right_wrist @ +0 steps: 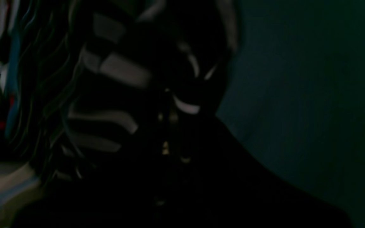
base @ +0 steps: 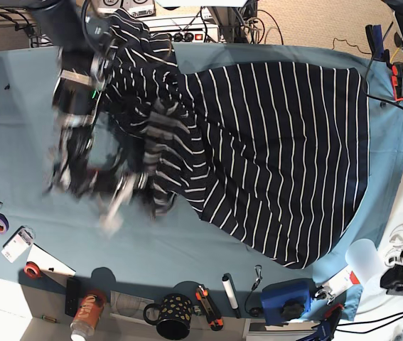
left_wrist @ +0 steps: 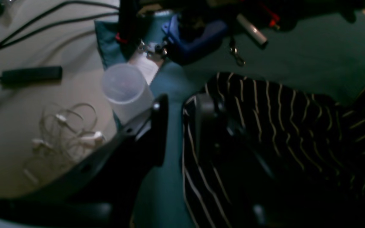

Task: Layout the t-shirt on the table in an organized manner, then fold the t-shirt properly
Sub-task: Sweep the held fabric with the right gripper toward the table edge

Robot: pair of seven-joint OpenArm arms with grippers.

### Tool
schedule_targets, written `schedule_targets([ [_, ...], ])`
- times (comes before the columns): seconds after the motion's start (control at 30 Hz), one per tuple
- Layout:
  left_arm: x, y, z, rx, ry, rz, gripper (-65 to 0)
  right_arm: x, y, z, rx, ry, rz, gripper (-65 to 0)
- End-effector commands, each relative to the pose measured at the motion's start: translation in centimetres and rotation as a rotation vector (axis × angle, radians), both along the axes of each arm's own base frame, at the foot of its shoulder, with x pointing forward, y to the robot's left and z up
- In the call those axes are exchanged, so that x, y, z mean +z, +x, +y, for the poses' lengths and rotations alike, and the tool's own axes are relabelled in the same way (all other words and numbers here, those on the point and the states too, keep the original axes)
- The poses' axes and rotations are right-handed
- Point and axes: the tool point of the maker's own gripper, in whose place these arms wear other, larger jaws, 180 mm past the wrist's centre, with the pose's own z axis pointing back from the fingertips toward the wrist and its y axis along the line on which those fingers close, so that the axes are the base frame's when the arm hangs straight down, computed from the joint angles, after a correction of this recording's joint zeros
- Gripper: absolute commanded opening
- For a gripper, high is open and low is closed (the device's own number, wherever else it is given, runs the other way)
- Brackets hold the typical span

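1. My right wrist view is almost black; I make out only blurred striped cloth against the right gripper (right_wrist: 170,104), whose jaws are clenched on the t-shirt (base: 272,142).
2. I count one shirt and two arms; the right arm is motion-blurred at the base view's left.
3. The shirt, navy with thin white stripes, spreads across the table (base: 16,106), bunched toward upper left.
4. The left gripper (left_wrist: 176,126) hovers above the shirt's edge, part open; it grips nothing.

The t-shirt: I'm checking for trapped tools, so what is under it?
Under the t-shirt only the table shows, its teal cloth around the edges. Anything beneath the spread fabric is covered and cannot be seen.
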Motion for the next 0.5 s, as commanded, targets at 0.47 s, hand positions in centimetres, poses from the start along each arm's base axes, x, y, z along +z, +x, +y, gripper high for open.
schedule_targets([
  [0.47,-1.0,-1.7,-2.3,-0.104,-0.121,0.017,-51.7,18.3,12.3,-16.2,-0.476,-0.439,-0.610,-65.0],
])
